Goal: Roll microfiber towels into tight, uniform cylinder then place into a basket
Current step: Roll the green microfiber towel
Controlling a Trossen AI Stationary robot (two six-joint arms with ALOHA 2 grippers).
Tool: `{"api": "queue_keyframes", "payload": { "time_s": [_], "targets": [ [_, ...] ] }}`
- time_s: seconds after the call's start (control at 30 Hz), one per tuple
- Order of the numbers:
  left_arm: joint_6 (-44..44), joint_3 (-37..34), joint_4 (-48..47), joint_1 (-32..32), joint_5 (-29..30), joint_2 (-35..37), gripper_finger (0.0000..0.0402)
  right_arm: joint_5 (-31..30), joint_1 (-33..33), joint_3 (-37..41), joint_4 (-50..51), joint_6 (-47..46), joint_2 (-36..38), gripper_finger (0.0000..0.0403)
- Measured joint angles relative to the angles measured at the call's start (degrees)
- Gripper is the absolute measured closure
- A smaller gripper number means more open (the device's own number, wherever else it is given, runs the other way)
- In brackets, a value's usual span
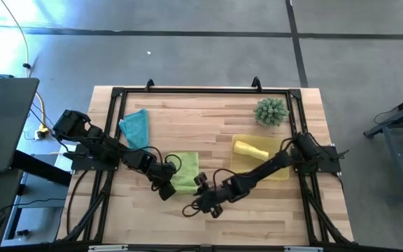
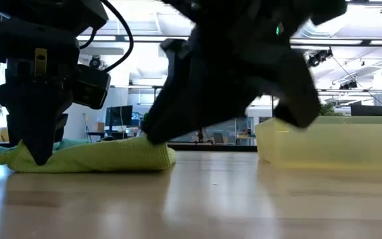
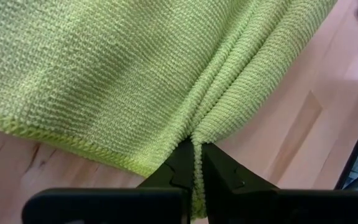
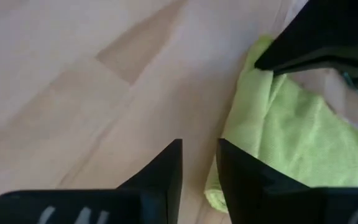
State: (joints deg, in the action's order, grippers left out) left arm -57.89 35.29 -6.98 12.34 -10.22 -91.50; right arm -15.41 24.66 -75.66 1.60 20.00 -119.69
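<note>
Pinching an edge fold of the lime green towel [image 3: 135, 68], the left gripper [image 3: 194, 165] has its jaws clenched on cloth. The right gripper [image 4: 199, 171] hovers just beside that towel, jaws slightly parted, grasping nothing. Pulling one-sided could drag it across the counter [image 1: 215, 119], loosening the roll.

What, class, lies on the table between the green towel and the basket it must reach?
The right arm stretches across that gap, its tool just beside the green towel. The basket already holds a yellow roll. Nothing else visibly blocks the way.
</note>
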Motion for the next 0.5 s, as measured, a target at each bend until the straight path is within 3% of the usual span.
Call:
{"api": "queue_keyframes", "payload": {
  "time_s": [0.33,0.5],
  "targets": [
    [-0.5,0.0,0.1,0.0,0.2,0.0,0.0394,-0.6,-1.7,1.9,-4.0,-1.8,-0.1,0.0202],
    [-0.5,0.0,0.1,0.0,0.2,0.0,0.0394,-0.7,-1.9,1.9,-4.0,-0.6,0.0,0.0190]
  ]
}}
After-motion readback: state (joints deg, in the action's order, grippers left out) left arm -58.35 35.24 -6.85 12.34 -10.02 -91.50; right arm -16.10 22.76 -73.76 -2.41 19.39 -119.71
